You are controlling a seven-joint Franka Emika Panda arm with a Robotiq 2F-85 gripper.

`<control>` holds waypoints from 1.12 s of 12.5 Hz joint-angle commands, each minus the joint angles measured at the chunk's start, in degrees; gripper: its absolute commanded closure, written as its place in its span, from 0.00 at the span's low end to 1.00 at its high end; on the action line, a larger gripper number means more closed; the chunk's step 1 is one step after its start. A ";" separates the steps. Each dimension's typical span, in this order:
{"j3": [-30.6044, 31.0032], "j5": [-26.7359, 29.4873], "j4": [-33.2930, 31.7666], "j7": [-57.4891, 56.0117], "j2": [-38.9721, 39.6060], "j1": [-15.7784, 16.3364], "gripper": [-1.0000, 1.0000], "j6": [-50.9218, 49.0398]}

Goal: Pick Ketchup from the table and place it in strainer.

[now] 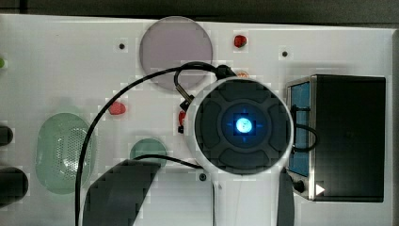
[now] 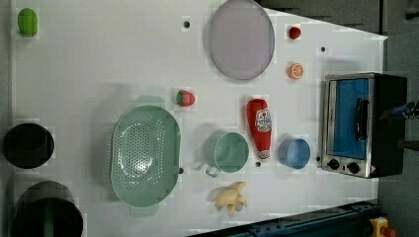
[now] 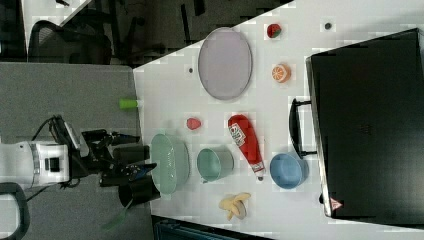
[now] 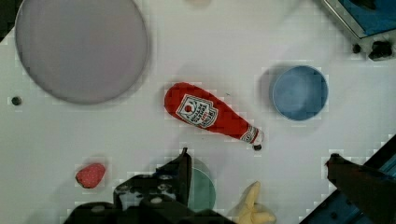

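The Ketchup [image 2: 260,127] lies flat on the white table, a red bottle with its white cap toward the table's front edge, between the green cup and the blue bowl. It also shows in the right view [image 3: 245,142] and the wrist view [image 4: 210,114]. In the top view a red sliver of the Ketchup [image 1: 182,117] peeks out beside the arm's body. The strainer [image 2: 145,155], a pale green oval basket, stands empty at the left view's left, also seen from above [image 1: 61,150]. My gripper [image 4: 257,156] hangs open well above the table, over the Ketchup's cap end, touching nothing; from the side the gripper [image 3: 142,151] is high off the surface.
A green cup [image 2: 227,152], blue bowl [image 2: 294,153] and banana [image 2: 231,197] sit near the Ketchup. A grey-lilac plate [image 2: 240,39], strawberry [image 2: 186,98], orange slice [image 2: 296,71] and toaster oven [image 2: 363,123] lie around. Black pots [image 2: 28,145] stand beyond the strainer.
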 commanded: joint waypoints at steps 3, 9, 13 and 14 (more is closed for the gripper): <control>2.81 0.33 -8.06 -19.12 9.12 -0.43 0.00 9.01; 3.47 0.33 -20.13 -48.93 14.80 -0.11 0.00 33.37; 3.64 0.33 -25.57 -52.90 19.17 -0.07 0.00 45.40; 3.67 0.33 -26.11 -52.91 20.72 -0.03 0.00 47.16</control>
